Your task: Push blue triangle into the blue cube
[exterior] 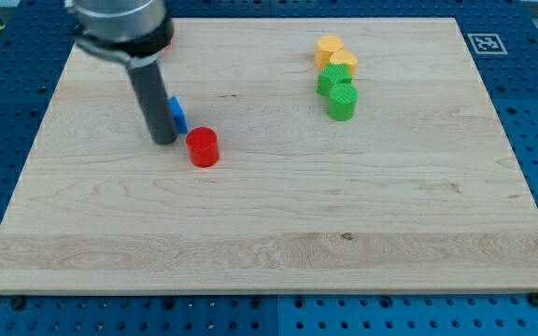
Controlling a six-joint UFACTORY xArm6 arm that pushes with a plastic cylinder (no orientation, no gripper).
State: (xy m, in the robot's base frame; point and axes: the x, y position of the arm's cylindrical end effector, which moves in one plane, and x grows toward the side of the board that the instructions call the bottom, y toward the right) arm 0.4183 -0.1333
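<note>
A small blue block (176,114) shows at the view's upper left, mostly hidden behind the dark rod, so its shape cannot be made out. No second blue block shows; it may be behind the rod. My tip (163,141) rests on the board just below and left of the blue block, seemingly touching it. A red cylinder (202,147) stands just right of my tip, a small gap apart.
At the view's upper right stands a tight cluster: two yellow blocks (329,49) (344,64) above a green block (330,81) and a green cylinder (342,103). The wooden board (278,224) lies on a blue perforated table.
</note>
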